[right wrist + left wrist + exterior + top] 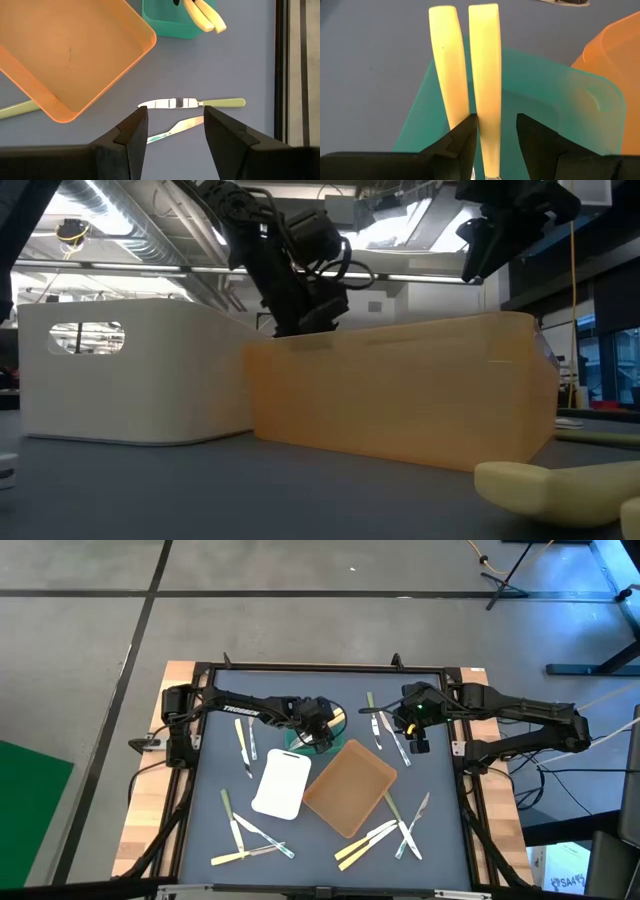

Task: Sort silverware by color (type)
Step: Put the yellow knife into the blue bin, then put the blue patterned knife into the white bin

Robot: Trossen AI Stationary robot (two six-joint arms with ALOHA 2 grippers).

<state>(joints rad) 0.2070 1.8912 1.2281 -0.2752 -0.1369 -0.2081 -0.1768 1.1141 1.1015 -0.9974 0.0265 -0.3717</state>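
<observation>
Cream-yellow utensils point(470, 75) resting in green tray point(555, 90), left gripper part open around one handle; right gripper point(175, 125), fingers apart, hovers above green-handled knife point(190, 103).

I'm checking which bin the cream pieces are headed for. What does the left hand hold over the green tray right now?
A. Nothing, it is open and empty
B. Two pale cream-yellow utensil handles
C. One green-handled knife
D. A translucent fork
A: in the left wrist view the left hand is open and grips neither of the two cream-yellow handles side by side above the green tray.
</observation>
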